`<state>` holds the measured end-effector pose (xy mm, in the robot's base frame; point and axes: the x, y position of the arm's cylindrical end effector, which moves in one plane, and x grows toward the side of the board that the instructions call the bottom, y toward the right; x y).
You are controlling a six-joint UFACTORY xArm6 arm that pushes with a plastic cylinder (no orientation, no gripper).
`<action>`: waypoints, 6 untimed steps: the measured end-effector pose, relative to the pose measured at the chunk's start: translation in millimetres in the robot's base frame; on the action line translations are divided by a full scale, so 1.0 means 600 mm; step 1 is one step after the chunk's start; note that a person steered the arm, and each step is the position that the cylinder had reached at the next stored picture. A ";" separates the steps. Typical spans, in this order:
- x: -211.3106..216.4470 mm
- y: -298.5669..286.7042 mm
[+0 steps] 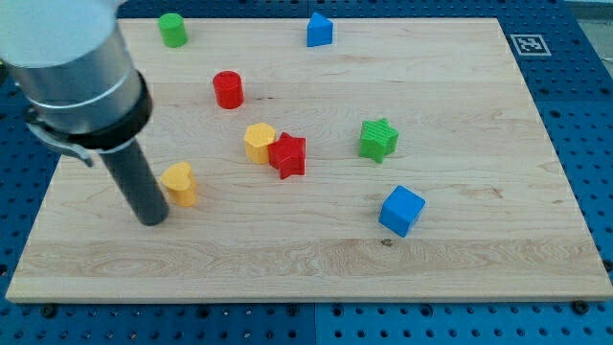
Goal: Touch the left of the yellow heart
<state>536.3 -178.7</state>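
The yellow heart [180, 183] lies on the wooden board at the view's left, a little below the middle. My tip [152, 219] rests on the board just left of and slightly below the heart, very close to its left side; I cannot tell whether they touch. The dark rod rises from the tip up to the grey arm body at the view's top left.
A yellow hexagon [259, 142] touches a red star [287, 155] near the centre. A red cylinder [228, 89] sits above them. A green cylinder [172, 30] and a blue block [319, 31] stand at the top edge. A green star [378, 140] and a blue cube [400, 211] lie right.
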 end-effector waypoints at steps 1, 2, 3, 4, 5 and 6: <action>-0.004 -0.002; -0.005 -0.002; -0.025 -0.001; -0.031 0.000; -0.031 0.000; -0.032 0.000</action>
